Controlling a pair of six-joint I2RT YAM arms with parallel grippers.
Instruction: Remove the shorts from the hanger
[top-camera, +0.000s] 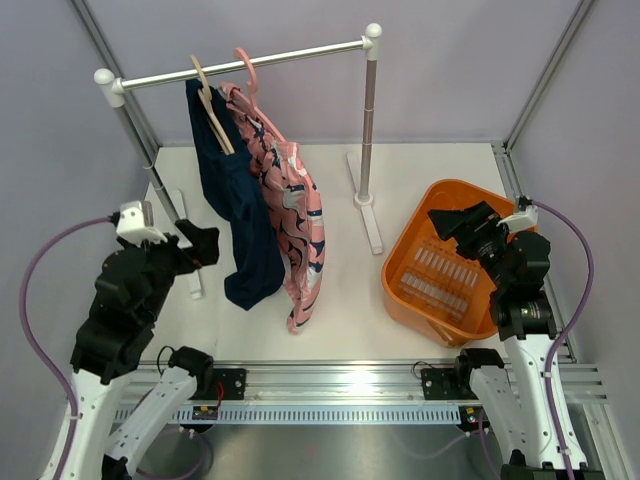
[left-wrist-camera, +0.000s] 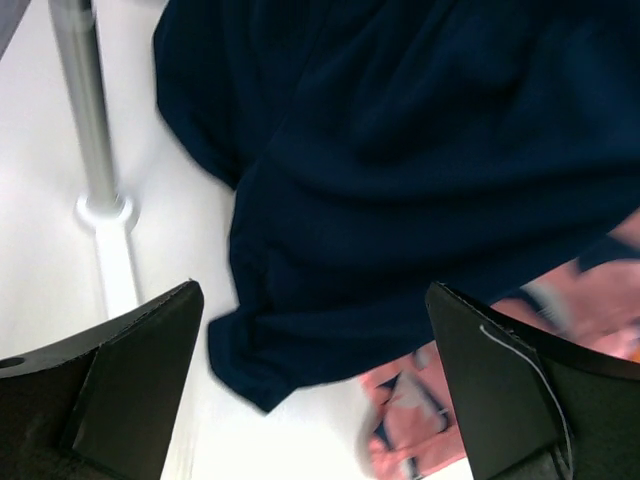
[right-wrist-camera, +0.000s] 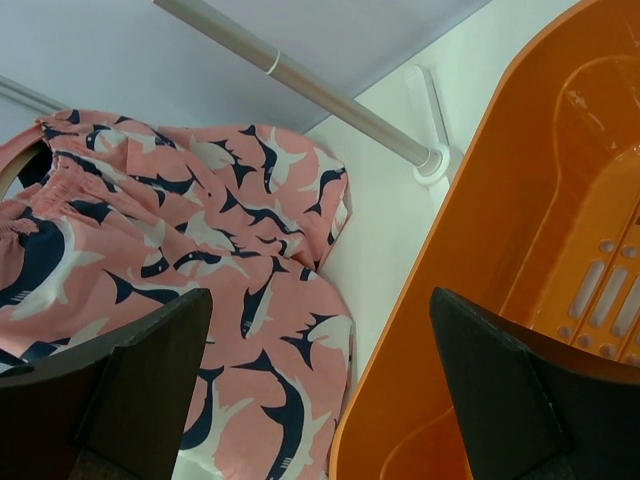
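Navy shorts (top-camera: 240, 220) hang from a wooden hanger (top-camera: 212, 108) near the left end of the rack's top rail (top-camera: 250, 62). The cloth drops in folds and its lower hem ends near the white table (top-camera: 345, 300); can't tell if it touches. Just beside them, on the right, pink shark-print shorts (top-camera: 297, 225) hang from a pink hanger (top-camera: 247, 68). The two garments press against each other, and the pink pair reaches a bit lower in the top view.

L gripper (top-camera: 205, 245) sits at about hem level on the left side of the navy shorts, close but not touching. Its fingers (left-wrist-camera: 135, 380) are spread wide w/ nothing pinched. In the L wrist view the navy hem fills the gap beyond them, w/ the rack's left post (left-wrist-camera: 88, 110) and its foot off to the left.

R gripper (top-camera: 455, 222) is well apart from both garments, over the orange slotted basket (top-camera: 400, 262) at the right of the table. Its fingers (right-wrist-camera: 130, 385) are also spread and hold nothing. The R wrist cam looks across the basket's rim at the shark-print cloth and the rack's right post (top-camera: 368, 120).
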